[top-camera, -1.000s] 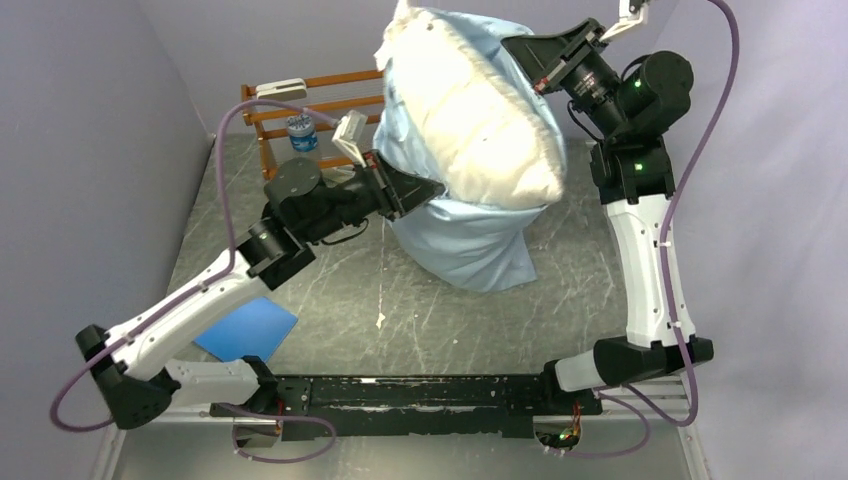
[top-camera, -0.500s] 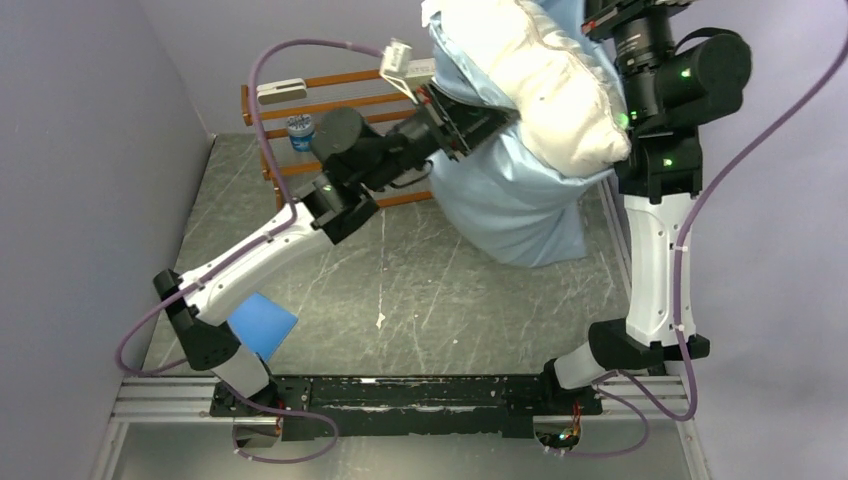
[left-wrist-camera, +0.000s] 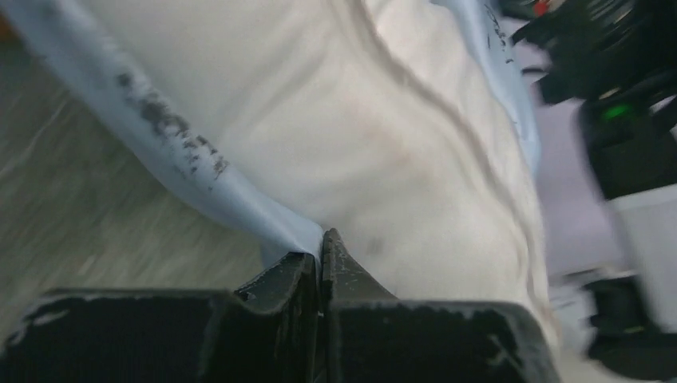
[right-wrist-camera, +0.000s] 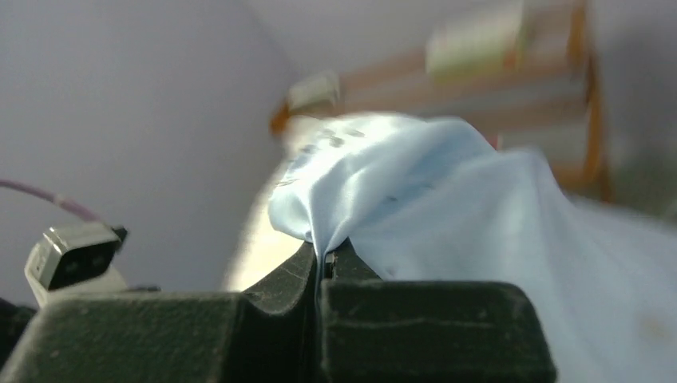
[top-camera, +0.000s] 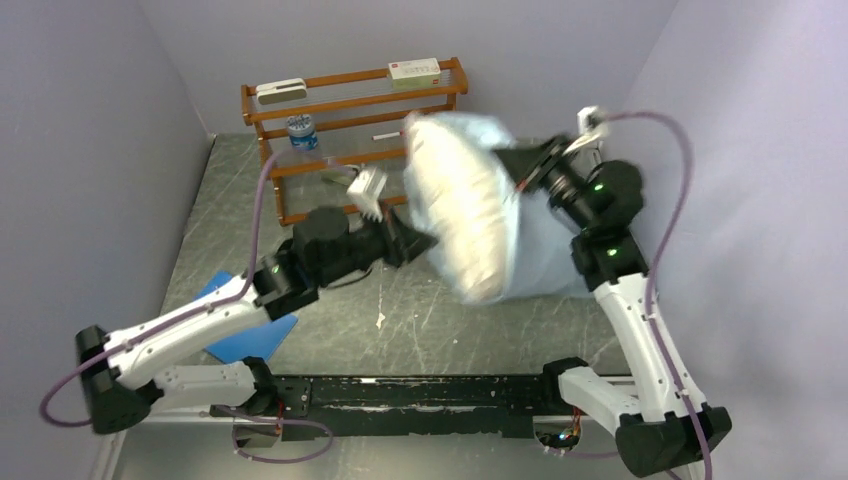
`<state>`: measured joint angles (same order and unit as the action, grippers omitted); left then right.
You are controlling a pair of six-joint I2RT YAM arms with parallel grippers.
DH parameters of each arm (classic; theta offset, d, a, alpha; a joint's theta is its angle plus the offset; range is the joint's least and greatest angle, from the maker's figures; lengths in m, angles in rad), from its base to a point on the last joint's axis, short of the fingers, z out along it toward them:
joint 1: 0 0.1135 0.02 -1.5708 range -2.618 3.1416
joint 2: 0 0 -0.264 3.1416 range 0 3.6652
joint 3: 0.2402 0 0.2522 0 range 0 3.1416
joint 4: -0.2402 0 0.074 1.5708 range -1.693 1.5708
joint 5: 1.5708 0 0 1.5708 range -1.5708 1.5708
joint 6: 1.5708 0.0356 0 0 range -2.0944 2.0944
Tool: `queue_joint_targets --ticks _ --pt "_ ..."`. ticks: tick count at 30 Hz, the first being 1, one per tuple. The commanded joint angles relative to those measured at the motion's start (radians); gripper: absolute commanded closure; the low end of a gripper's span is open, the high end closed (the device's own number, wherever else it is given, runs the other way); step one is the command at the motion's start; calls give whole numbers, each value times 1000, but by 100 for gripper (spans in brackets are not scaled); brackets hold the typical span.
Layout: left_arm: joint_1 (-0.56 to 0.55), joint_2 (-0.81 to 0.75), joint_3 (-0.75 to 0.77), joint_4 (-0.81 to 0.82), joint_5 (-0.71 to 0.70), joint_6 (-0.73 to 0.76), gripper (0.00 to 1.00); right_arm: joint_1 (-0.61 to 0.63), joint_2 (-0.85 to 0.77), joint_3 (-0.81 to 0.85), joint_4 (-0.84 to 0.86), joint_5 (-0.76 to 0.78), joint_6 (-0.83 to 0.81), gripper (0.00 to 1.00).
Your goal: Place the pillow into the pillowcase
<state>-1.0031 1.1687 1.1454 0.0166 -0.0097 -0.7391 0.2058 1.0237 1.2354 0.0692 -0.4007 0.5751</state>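
Grey table (top-camera: 400,310) is lying between lilac walls. Left claw (left-wrist-camera: 322,243) is clenching the pillowcase (top-camera: 548,262) rim. The pillow (top-camera: 462,215), half sheathed, is swinging lower than a moment ago, probably shaking deeper. Right claw (right-wrist-camera: 326,254) is pinching the opposite rim.

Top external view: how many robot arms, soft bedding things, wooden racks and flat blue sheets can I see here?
Robot arms: 2 (left arm, right arm)
Soft bedding: 2 (pillow, pillowcase)
Racks: 1 (wooden rack)
Sheets: 1 (flat blue sheet)
Total: 6
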Motion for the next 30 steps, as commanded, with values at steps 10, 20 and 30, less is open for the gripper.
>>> queue_joint_targets --ticks 10,20,30 --pt "-2 -386 -347 -512 -238 -50 62 172 -91 -438 70 -294 325 100" --pt "-2 -420 -267 -570 -296 -47 48 326 128 -288 211 -166 313 100" --pt "36 -465 -289 -412 -267 43 40 418 367 -90 353 -106 350 100"
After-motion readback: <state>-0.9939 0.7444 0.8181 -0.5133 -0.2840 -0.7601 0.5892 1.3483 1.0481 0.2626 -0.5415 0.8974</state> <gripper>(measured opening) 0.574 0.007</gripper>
